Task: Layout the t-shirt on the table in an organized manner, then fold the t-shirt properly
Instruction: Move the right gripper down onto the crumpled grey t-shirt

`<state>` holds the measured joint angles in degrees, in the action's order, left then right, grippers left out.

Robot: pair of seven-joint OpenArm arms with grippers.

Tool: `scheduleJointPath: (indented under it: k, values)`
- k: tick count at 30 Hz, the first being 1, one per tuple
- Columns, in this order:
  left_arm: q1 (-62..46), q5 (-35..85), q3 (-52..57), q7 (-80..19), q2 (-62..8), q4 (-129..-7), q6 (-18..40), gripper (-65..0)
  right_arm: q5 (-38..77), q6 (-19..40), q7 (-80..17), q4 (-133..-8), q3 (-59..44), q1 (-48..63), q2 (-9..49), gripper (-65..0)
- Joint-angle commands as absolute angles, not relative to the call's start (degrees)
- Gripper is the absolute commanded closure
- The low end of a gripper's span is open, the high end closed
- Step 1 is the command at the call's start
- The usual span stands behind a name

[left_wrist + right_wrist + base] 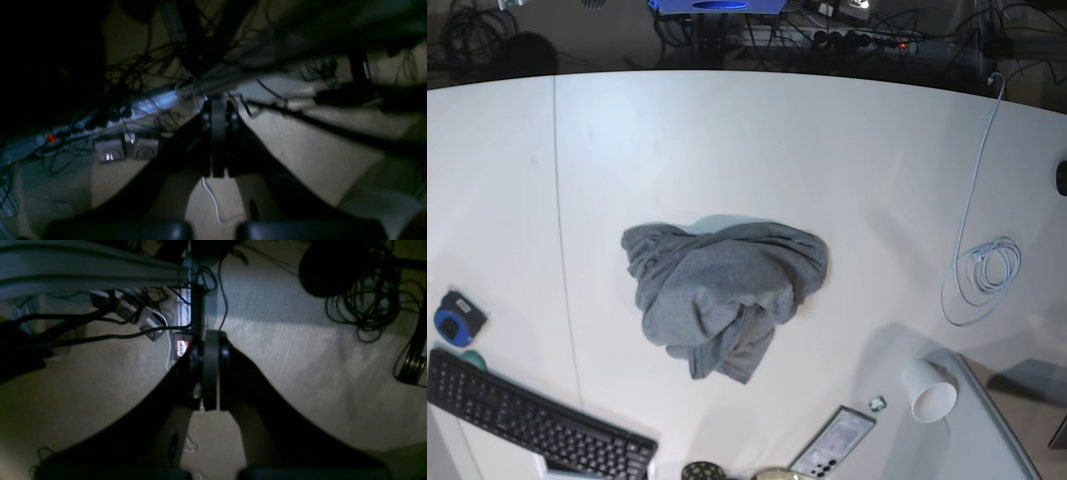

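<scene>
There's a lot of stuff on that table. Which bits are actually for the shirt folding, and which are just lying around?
For the job:
- the t-shirt, crumpled in a heap
- the table it lies on

Just lying about:
- black keyboard
- blue tape measure
- white paper cup, standing upright
- coiled white cable
- phone

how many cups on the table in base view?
1: a white paper cup standing upright near the table front-right corner, beside the phone. Others may sit outside the frame.

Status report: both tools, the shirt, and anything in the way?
Both tools shut, empty. T-shirt crumpled mid-table. Nothing on it.
</scene>
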<state>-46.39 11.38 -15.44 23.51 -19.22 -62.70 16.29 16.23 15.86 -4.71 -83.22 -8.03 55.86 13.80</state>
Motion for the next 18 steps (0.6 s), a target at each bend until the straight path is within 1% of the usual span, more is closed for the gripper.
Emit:
scheduleJointPath:
  k: [1, 4, 9, 12, 15, 18]
  values:
    - [-48.40, 11.47, -15.34, 24.66, -20.53, -65.01, 16.48, 0.0, 16.92, 16.22, -4.35, -86.29, -9.19, 57.63, 14.37, 0.0]
    - [-52.26, 11.47, -11.74, 24.66, -21.58, -70.20, 16.48, 0.0, 16.92, 16.22, -6.73, -92.00, -10.15, 59.38, 14.29, 0.0]
    - [-58.07, 11.47, 1.27, 24.40, -20.18, -83.03, 16.48, 0.0, 16.92, 16.22, -6.81, -100.18, -10.07, 60.09, 14.29, 0.0]
    - [-58.07, 11.47, 5.58, 24.22, -19.03, -89.71, 16.48, 0.0, 16.92, 16.22, -6.99, -105.36, -10.07, 58.86, 14.29, 0.0]
    - [-56.40, 11.47, 6.02, 23.25, -18.86, -94.46, 16.48, 0.0, 16.92, 16.22, -7.08, -109.85, -10.07, 56.84, 14.29, 0.0]
    - [-52.53, 11.47, 5.93, 15.60, -18.59, -98.42, 16.48, 0.0, 16.92, 16.22, -7.08, -112.04, -9.80, 53.32, 14.37, -0.6]
